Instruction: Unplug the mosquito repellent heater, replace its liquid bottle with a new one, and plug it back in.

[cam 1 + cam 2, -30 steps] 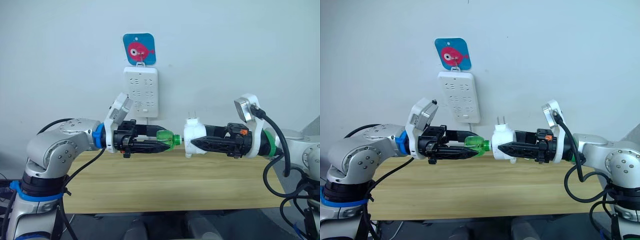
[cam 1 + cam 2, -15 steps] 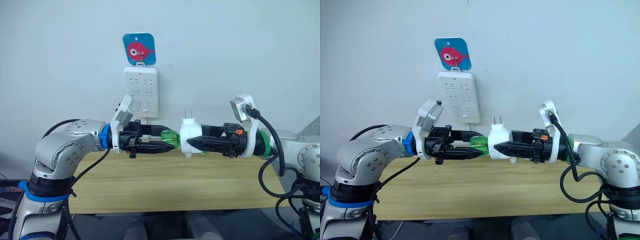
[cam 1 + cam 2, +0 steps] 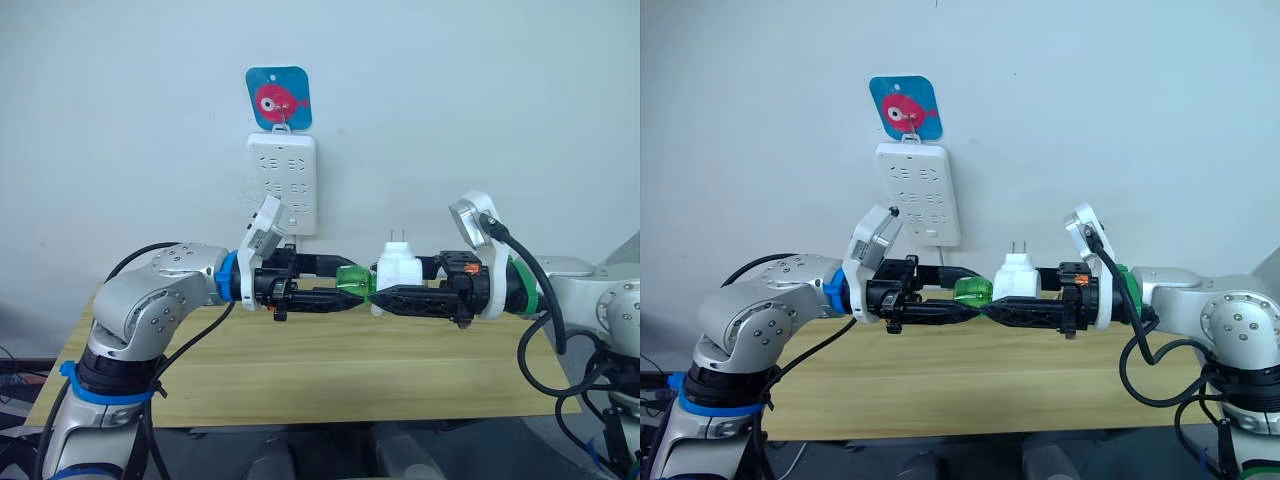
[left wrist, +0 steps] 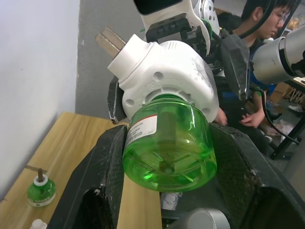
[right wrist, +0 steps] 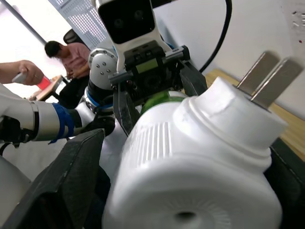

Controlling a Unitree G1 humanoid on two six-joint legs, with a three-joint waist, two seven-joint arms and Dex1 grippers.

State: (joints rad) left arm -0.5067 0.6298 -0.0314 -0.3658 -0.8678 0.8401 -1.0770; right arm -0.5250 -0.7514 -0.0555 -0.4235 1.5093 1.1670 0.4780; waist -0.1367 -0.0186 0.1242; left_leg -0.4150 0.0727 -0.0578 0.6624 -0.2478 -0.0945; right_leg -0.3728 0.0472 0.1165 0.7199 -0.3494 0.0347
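Green bottle (image 4: pixel 167 143), clamped in the left tool (image 3: pixel 335 290), sits seated in the white heater (image 3: pixel 398 273), gripped by the right tool (image 3: pixel 385 296), above the surface (image 3: pixel 300 370). Twist squarely along the thread, keeping both grips firm.

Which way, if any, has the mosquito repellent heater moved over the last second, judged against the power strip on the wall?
Yes. The mosquito repellent heater has shifted toward the robot's right, farther from below the power strip, and sits a little lower.

one heater (image 3: pixel 399 271), two green bottles (image 4: pixel 167 149) (image 4: pixel 38 190), one power strip (image 3: pixel 282 183)
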